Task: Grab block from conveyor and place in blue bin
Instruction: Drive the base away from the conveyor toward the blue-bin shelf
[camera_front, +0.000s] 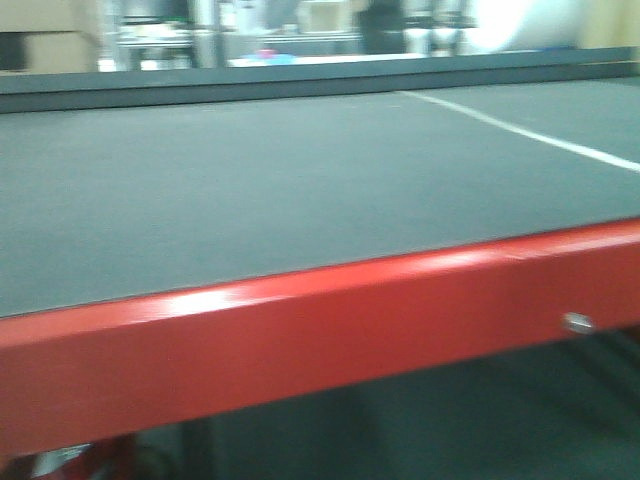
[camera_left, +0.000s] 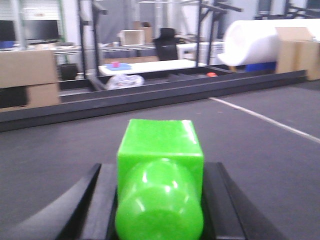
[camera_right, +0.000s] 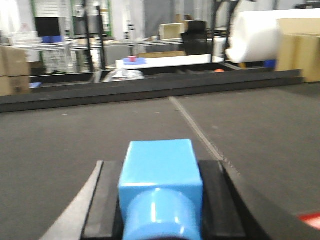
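Note:
The conveyor (camera_front: 300, 190) is a wide dark grey belt with a red front edge (camera_front: 300, 340) and a dark back rail (camera_front: 300, 85). No block and no gripper shows in the front view. In the left wrist view my left gripper (camera_left: 160, 172) is shut on a green block (camera_left: 160, 150), held between its black fingers (camera_left: 102, 200) over the belt (camera_left: 260, 150). In the right wrist view my right gripper (camera_right: 160, 170) is shut on a light blue block (camera_right: 160, 165) over the belt (camera_right: 60, 140). The blue bin is out of view.
A white line (camera_front: 520, 132) crosses the belt diagonally at the right. Beyond the back rail (camera_left: 150, 97) stand cardboard boxes (camera_left: 27, 70), a white table (camera_left: 150, 67), metal frames and a large white roll (camera_left: 265, 42).

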